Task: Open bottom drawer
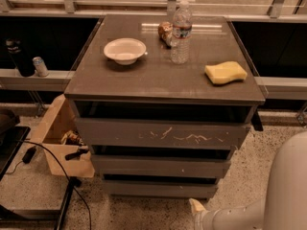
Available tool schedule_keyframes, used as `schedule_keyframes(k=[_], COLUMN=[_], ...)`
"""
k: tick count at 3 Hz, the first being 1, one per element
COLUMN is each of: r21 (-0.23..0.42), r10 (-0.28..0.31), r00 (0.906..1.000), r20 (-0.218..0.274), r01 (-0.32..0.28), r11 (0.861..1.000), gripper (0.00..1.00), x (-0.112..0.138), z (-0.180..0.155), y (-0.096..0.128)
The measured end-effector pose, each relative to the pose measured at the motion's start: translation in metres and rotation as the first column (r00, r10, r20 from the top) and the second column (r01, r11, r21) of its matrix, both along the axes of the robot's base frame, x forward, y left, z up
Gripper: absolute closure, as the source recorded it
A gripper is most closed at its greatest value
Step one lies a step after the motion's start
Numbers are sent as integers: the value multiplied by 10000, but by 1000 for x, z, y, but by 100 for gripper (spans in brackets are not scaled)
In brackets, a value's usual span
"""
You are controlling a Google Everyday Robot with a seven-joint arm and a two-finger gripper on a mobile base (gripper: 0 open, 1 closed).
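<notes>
The bottom drawer [158, 188] is the lowest and slimmest grey front of the cabinet, plain and set flush with the fronts above it. Above it are the middle front [163, 166] with a small white speck and the taller front [163, 135] with white scratches. My gripper [195, 207] is low at the bottom edge of the view, just below and to the right of the bottom drawer's front and close to the floor. It holds nothing that I can see. My white arm [283, 195] fills the lower right corner.
On the cabinet top stand a white bowl [124, 50], a water bottle [181, 32], a brown packet [165, 31] and a yellow sponge [225, 72]. A cardboard box [55, 133] and black cables [53, 162] lie on the floor at the left.
</notes>
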State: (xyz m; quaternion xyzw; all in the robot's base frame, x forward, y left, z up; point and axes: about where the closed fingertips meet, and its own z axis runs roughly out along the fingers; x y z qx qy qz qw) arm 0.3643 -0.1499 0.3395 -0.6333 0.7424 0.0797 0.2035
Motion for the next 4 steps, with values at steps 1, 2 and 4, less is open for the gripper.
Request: schedule_keyframes(k=[1,2,4], r21=[661,662,994], r10=[12,14,320], r00=[9992,9992,9993], r20=[-409,-408,-169], r01=[15,13,-302], r11=[9978,9978,9946], gripper=[0,0,0], x=[2,2,17], z=[-44,-44,-68], y=[5,5,17])
